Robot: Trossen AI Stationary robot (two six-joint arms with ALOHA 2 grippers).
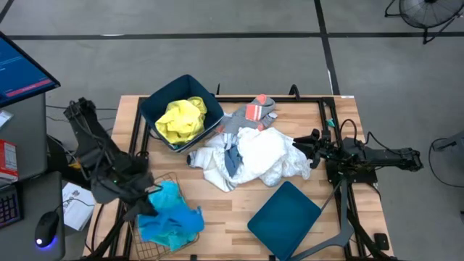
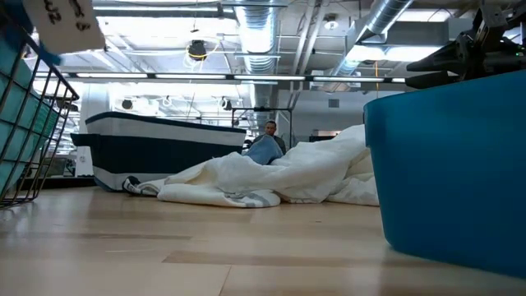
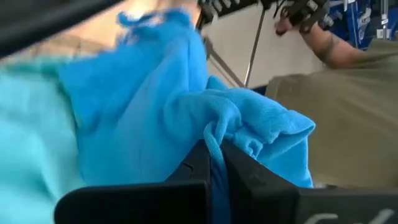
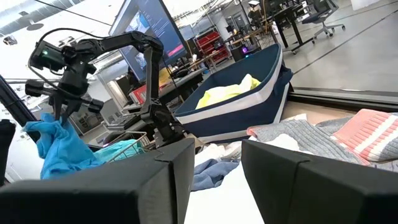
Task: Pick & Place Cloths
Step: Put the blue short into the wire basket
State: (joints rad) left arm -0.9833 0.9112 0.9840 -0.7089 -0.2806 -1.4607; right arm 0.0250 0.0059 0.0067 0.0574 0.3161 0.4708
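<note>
Left gripper (image 3: 214,163): I have its fingers pinched tight on a fold of the bright blue garment (image 1: 170,217). In the high view the garment hangs from it over the wire mesh basket (image 1: 165,183) at the table's near left corner, bunched, with its long axis running roughly down-right from the gripper toward the table (image 1: 239,214) edge. The right wrist view shows the same piece dangling below the left arm, long axis near vertical.

Right gripper (image 1: 313,140): sits at the right side of the table, pointing left toward the white pile (image 1: 264,156). From its wrist camera I see the two fingers standing apart with nothing between them.

The white pile lies mid-table, sprawled with its long axis left to right, a grey-blue piece (image 1: 230,159) tucked in its middle. The yellow garment (image 1: 181,119) is crumpled inside the dark blue bin (image 1: 152,109) at the back left. An orange-banded grey sock (image 1: 254,112) lies just behind the white pile, pointing toward the far right. A second blue bin (image 1: 284,212) stands near right, turned diagonally.

Writing: a white tag (image 2: 66,25) hangs at the basket in the low view; its marks are too partial for me to read. Monitor (image 1: 22,69) text at far left is illegible.
</note>
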